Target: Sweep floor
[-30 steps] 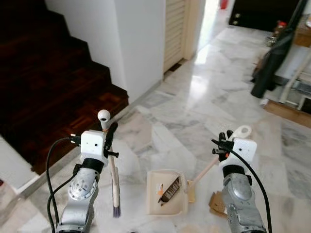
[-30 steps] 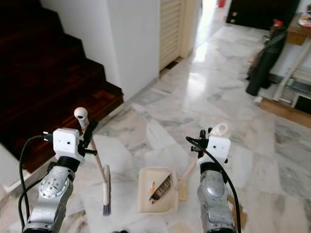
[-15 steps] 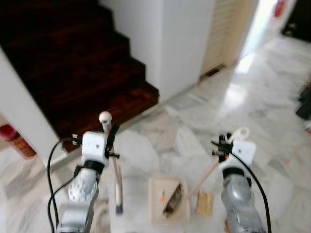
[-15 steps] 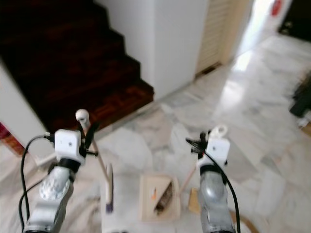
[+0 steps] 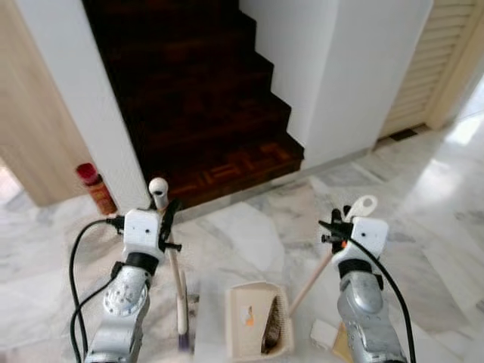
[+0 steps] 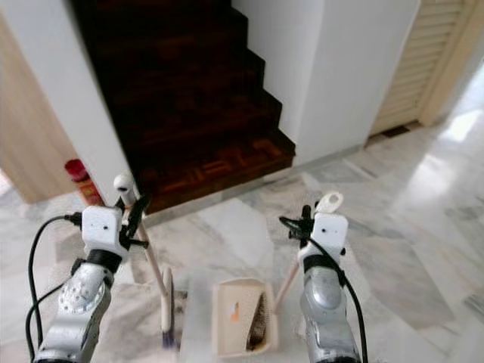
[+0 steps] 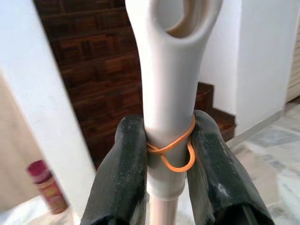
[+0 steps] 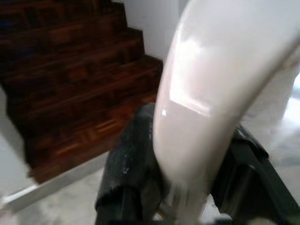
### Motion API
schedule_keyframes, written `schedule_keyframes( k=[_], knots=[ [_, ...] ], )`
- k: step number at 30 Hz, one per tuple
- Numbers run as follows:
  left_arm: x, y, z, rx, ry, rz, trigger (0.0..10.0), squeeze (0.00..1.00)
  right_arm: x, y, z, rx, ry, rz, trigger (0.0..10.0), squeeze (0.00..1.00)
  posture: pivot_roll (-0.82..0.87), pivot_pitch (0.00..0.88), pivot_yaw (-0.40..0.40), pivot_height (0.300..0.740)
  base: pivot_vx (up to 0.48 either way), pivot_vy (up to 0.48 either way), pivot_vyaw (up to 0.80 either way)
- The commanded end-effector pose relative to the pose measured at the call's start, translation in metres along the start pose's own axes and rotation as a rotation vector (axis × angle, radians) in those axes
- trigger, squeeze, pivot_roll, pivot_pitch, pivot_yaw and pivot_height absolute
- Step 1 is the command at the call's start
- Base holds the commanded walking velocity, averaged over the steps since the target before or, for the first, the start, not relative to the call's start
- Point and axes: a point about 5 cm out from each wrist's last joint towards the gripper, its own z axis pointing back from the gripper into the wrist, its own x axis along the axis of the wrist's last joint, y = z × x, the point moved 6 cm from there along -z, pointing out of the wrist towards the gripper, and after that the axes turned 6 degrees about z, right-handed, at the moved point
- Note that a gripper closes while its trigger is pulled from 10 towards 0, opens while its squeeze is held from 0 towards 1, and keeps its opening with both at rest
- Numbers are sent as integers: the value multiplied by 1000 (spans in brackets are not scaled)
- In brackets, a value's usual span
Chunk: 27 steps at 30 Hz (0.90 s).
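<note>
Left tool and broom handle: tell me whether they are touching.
Touching. The left wrist view shows the left tool with both black fingers pressed against the pale broom handle, just beside an orange rubber band.

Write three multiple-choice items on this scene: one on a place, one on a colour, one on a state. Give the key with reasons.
1. Where does the red bottle stand?
A. on the stairs
B. on the floor left of the stairs
C. in the dustpan

2. What colour is the band on the broom handle?
A. orange
B. blue
C. green

3. The left gripper is:
A. open
B. shut on the broom handle
C. hanging idle

Key: B, it stands on the marble by the white wall; A, the left wrist view shows the orange band; B, both fingers clamp the handle.
</note>
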Motion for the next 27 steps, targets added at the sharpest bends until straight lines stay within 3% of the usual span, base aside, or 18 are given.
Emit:
schedule_keyframes(
  k=[1, 27],
  knots=[
    [8, -1, -3, -6, -36, -10, 10000, 0, 15, -1, -4, -3, -54, -17, 10000, 0, 84, 0, -1, 740, 0, 0, 0],
    [13, 12, -6, 44, -44, -15, 10000, 0, 22, -1, -14, -1, -55, -29, 10000, 0, 115, 0, -17, 740, 0, 327, 0]
  ],
)
